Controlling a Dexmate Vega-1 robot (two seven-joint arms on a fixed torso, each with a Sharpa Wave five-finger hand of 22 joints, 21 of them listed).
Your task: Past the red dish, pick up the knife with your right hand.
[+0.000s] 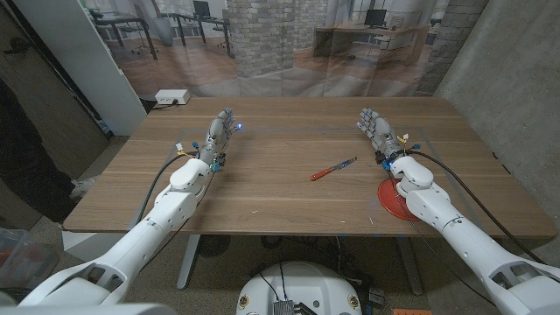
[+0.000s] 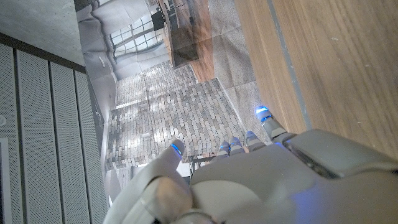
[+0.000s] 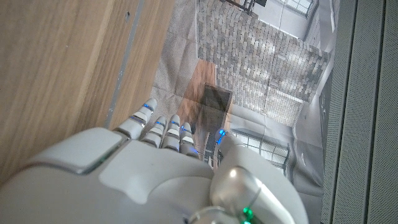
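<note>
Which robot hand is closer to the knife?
Right. The right hand stands just beyond the knife; the left hand is farther off, across the table.

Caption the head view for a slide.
Both hands, left hand and right hand, wait open; knife untouched beside red dish.

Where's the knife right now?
In the head view, the knife lies on the table right of centre, beside the right hand and up-left of the red dish.

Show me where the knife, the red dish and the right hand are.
knife (image 1: pixel 333 169), head view, middle of its length.
red dish (image 1: pixel 391 200), head view, bare part left of the arm.
right hand (image 1: pixel 376 129), head view, back of the hand.
</note>
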